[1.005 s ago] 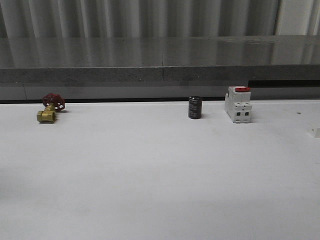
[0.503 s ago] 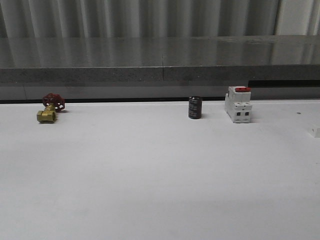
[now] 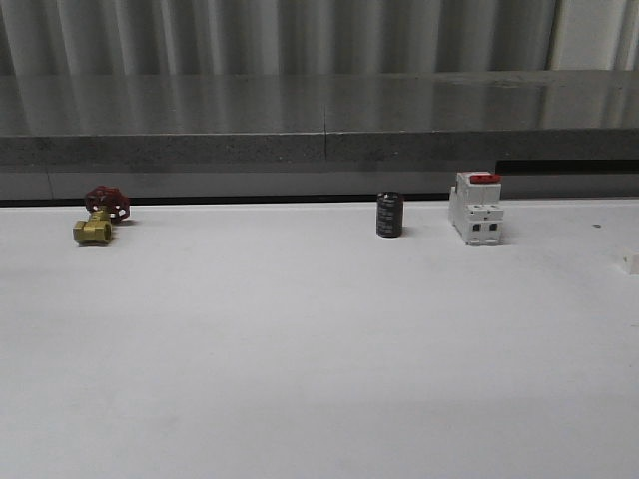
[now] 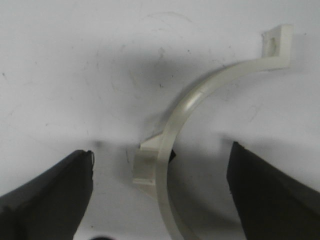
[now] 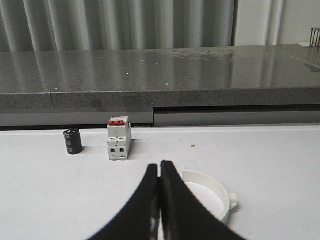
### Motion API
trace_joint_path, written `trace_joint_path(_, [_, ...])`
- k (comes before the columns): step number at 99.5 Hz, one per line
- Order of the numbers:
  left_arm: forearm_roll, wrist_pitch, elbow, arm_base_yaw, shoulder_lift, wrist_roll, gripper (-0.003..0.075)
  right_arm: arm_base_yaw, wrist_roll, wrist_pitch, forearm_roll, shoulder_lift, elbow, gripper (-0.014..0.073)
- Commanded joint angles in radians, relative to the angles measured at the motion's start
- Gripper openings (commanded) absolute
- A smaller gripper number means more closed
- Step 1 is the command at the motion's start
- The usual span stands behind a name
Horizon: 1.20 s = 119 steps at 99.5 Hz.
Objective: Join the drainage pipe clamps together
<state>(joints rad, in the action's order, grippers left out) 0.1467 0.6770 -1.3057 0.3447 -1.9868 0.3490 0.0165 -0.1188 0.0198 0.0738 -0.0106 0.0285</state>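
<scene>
On the white table [image 3: 319,349], one clamp half [image 4: 172,145] lay between the left gripper's [image 4: 160,192] wide-open fingers; the other half [image 5: 207,192] sat just behind the closed right gripper [image 5: 160,210]. Grasping seemed next: lower, then close.

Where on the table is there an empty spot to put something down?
The wide white table in front of the brass valve, black cylinder and white block is bare. Those three crowd the back edge. Between valve and cylinder is another gap. Near the arms lie white clamp halves.
</scene>
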Motion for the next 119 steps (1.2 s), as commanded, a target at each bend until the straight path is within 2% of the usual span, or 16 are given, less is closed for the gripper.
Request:
trace_joint_path(1, [0.005, -0.037, -0.040, 0.004, 0.033, 0.006, 0.0546, 0.001, 0.003, -0.084, 0.002, -0.019, -0.020, -0.0067])
trace_joint_path(34, [0.005, -0.047, -0.047, 0.004, 0.011, 0.007, 0.0531, 0.001, 0.003, -0.084, 0.002, -0.019, -0.020, -0.0067])
trace_joint_path(44, [0.005, -0.047, -0.047, 0.004, 0.011, 0.007, 0.0419, 0.001, 0.003, -0.084, 0.002, -0.019, -0.020, -0.0067])
trace_joint_path(61, [0.005, -0.034, -0.047, 0.004, 0.011, 0.007, 0.0130, 0.001, 0.003, -0.084, 0.002, -0.019, -0.020, -0.0067])
trace_joint_path(68, [0.005, -0.021, -0.049, 0.004, 0.015, 0.007, 0.0077, 0.001, 0.003, -0.084, 0.002, -0.019, -0.020, -0.0067])
trace_joint_path(97, [0.079, 0.116, -0.049, -0.024, 0.122, 0.004, 0.0073, 0.001, 0.003, -0.084, 0.002, -0.019, -0.020, -0.0067])
trace_joint_path(119, [0.070, 0.210, -0.045, -0.194, 0.238, -0.166, 0.0073, 0.001, 0.003, -0.084, 0.002, -0.019, -0.020, -0.0067])
